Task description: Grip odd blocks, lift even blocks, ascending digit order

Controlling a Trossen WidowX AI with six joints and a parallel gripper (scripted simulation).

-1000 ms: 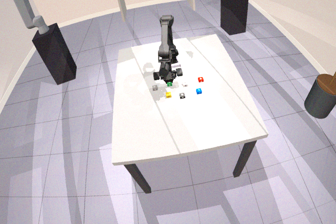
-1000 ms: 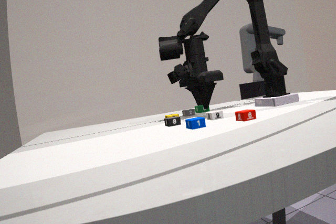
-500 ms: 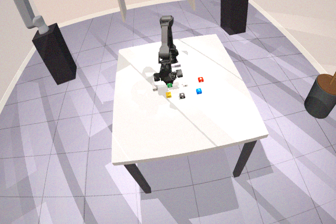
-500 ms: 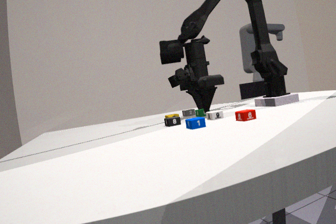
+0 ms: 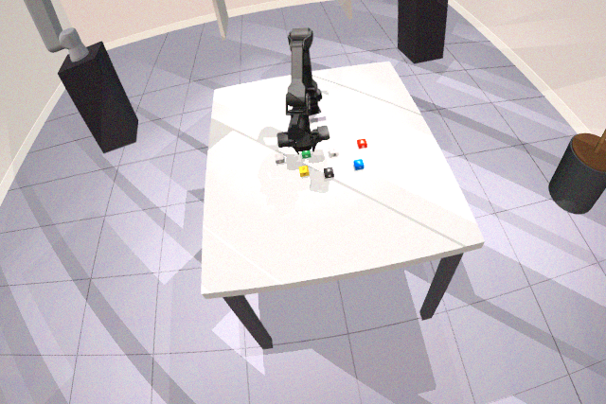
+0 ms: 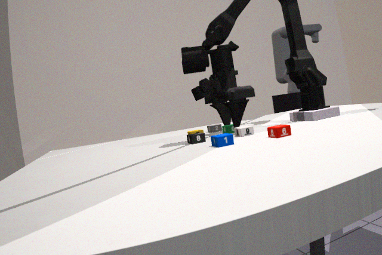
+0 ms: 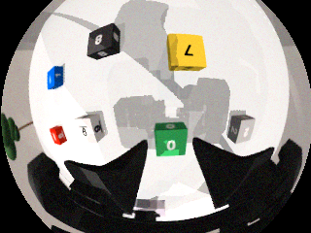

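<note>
My gripper (image 5: 306, 149) (image 6: 231, 126) (image 7: 170, 142) is open, its fingertips on either side of the green block (image 5: 306, 154) (image 6: 227, 129) (image 7: 170, 147) showing 0, with a gap at each side. The green block sits on the table. The blue block (image 5: 358, 164) (image 6: 222, 140) (image 7: 55, 78) shows 1, the grey block (image 5: 279, 160) (image 6: 214, 128) (image 7: 241, 128) 2, the red block (image 5: 362, 144) (image 6: 279, 131) (image 7: 58, 135) 6, the yellow block (image 5: 304, 171) (image 7: 187, 51) 7, the black block (image 5: 329, 172) (image 6: 196, 138) (image 7: 103, 41) 8, and the white block (image 5: 333, 152) (image 6: 244, 131) (image 7: 90, 127) 9.
In the wrist view, the grey block stands right of the fingers and the white block left. The yellow and black blocks lie beyond the green one. The blue and red blocks are farther left. All rest on the white table (image 5: 342, 233) (image 6: 185, 190).
</note>
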